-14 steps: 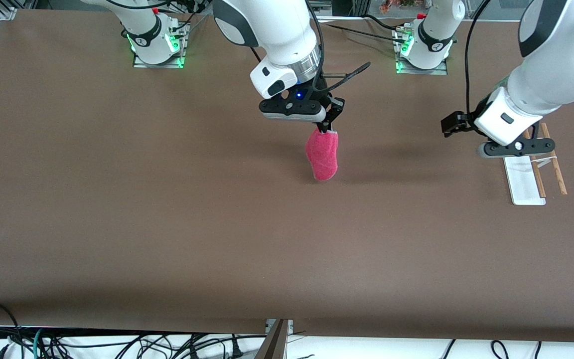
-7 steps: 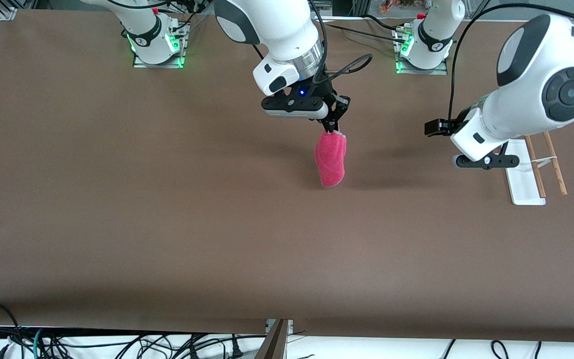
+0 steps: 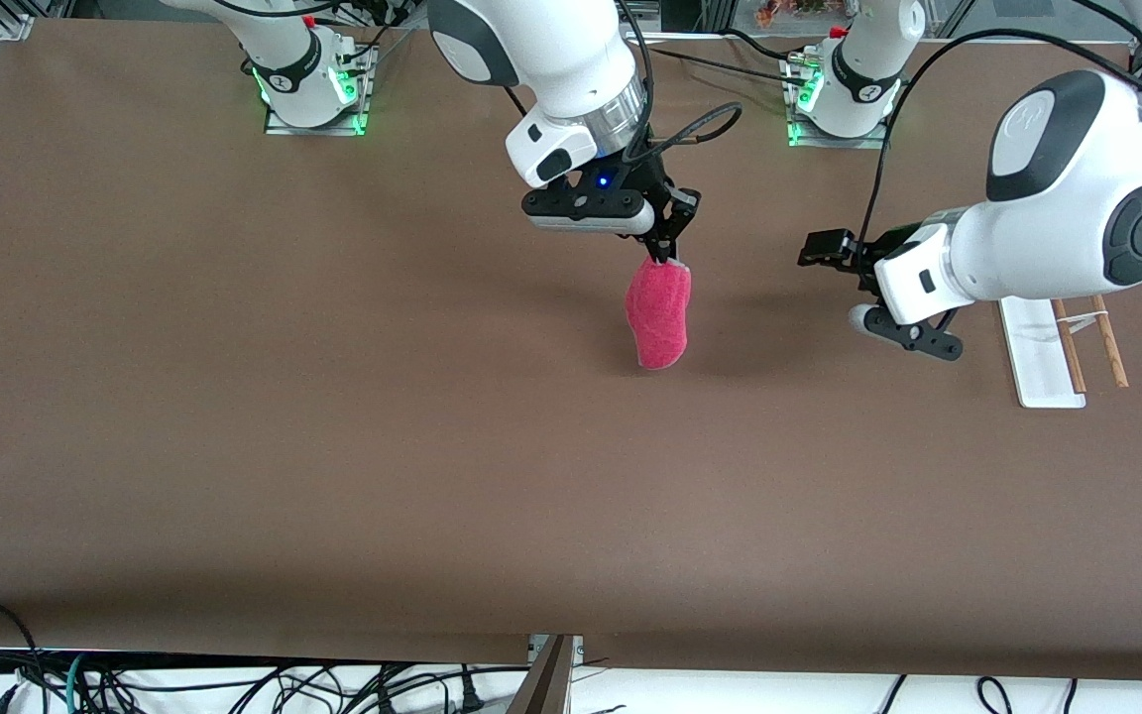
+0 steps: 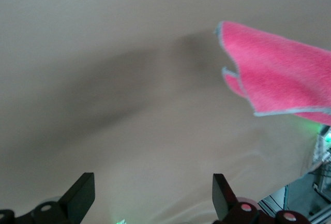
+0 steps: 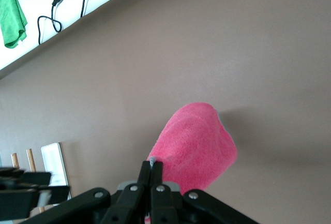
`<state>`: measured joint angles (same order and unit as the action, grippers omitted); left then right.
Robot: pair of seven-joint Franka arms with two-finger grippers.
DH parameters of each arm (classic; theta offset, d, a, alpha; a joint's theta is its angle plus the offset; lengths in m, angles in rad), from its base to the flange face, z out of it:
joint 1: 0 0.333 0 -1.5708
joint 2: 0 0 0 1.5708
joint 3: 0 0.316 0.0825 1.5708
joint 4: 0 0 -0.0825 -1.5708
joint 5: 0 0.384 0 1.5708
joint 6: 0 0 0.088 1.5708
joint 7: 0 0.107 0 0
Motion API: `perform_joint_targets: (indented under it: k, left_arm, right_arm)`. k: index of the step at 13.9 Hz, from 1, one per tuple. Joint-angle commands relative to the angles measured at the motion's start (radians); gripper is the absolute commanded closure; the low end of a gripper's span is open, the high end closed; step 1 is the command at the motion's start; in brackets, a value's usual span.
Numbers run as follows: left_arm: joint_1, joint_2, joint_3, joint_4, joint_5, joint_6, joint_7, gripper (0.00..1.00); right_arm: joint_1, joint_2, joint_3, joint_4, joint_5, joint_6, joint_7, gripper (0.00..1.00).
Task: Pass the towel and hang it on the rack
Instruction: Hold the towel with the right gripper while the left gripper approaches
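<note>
towel (image 3: 659,315): hangs from the right gripper (image 3: 667,256) above the table (image 3: 333,446), well apart from the rack (image 3: 1062,347)
right gripper: closed tight on towel's top corner
left gripper (image 3: 826,247): fingers wide apart, holding nothing, between towel and rack

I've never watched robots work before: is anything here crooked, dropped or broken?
Nothing stands out. The towel hangs in the air from the shut right gripper, pinched by one edge, over the middle of the table. The open left gripper is in the air beside it. The rack stands upright, bare.
</note>
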<state>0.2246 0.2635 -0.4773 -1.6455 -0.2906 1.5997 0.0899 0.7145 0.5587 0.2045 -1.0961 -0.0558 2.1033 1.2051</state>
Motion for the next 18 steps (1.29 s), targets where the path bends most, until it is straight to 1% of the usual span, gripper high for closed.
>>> perform_joint_targets:
  k: [1, 2, 4, 5, 6, 9, 13, 15, 16, 18]
  left_arm:
    - [0.001, -0.012, -0.074, -0.101, -0.050, 0.126, 0.128, 0.00]
    - [0.009, -0.027, -0.128, -0.138, -0.050, 0.176, 0.134, 0.00]
    - [0.007, -0.087, -0.209, -0.229, -0.050, 0.288, 0.134, 0.00]
    - [0.007, -0.104, -0.243, -0.270, -0.050, 0.337, 0.134, 0.00]
    - [0.006, -0.107, -0.260, -0.281, -0.048, 0.359, 0.137, 0.00]
    - [0.009, -0.104, -0.262, -0.292, -0.044, 0.375, 0.189, 0.00]
    - [0.007, -0.096, -0.262, -0.281, -0.044, 0.394, 0.185, 0.00]
    - [0.010, -0.070, -0.262, -0.278, -0.044, 0.420, 0.195, 0.07]
    - [0.010, -0.050, -0.261, -0.278, -0.051, 0.452, 0.226, 0.07]
    - [0.010, -0.011, -0.261, -0.264, -0.080, 0.499, 0.301, 0.00]
  right_arm:
    - [0.003, -0.006, 0.003, 0.007, 0.004, 0.000, 0.016, 1.00]
    - [0.005, -0.006, 0.003, 0.007, 0.005, 0.000, 0.016, 1.00]
    - [0.005, -0.006, 0.004, 0.007, 0.004, 0.000, 0.016, 1.00]
    - [0.003, -0.006, 0.007, 0.007, 0.004, 0.000, 0.016, 1.00]
    - [0.003, -0.006, 0.007, 0.007, 0.004, 0.000, 0.016, 1.00]
    - [0.003, -0.006, 0.007, 0.007, 0.004, 0.000, 0.016, 1.00]
    - [0.003, -0.006, 0.007, 0.007, 0.004, 0.000, 0.014, 1.00]
    - [0.003, -0.006, 0.007, 0.007, 0.004, -0.002, 0.014, 1.00]
    - [0.003, -0.006, 0.007, 0.007, 0.004, 0.000, 0.014, 1.00]
    - [0.003, -0.006, 0.007, 0.007, 0.004, 0.000, 0.014, 1.00]
